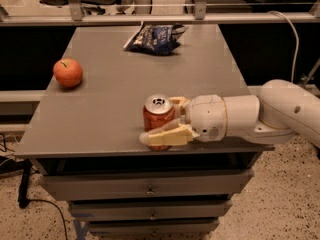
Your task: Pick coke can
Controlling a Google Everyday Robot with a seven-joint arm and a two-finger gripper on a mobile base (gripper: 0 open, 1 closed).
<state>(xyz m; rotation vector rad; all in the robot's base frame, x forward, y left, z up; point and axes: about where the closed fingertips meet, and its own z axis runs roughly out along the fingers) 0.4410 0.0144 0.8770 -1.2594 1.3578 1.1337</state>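
Observation:
The coke can (pixel 157 115), red with a silver top and pull tab, stands upright near the front edge of the grey table (pixel 115 99). My gripper (pixel 168 120) reaches in from the right at table height. It is open, and the can sits between its two cream fingers. One finger (pixel 165 137) lies across the front of the can's base. The other finger (pixel 178 103) is behind the can on its right. The can rests on the table.
An orange-red apple (pixel 68 72) sits at the table's left edge. A dark blue crumpled snack bag (pixel 154 36) lies at the back middle. Drawers (pixel 150 189) are under the tabletop. A metal rail (pixel 160 18) runs behind the table.

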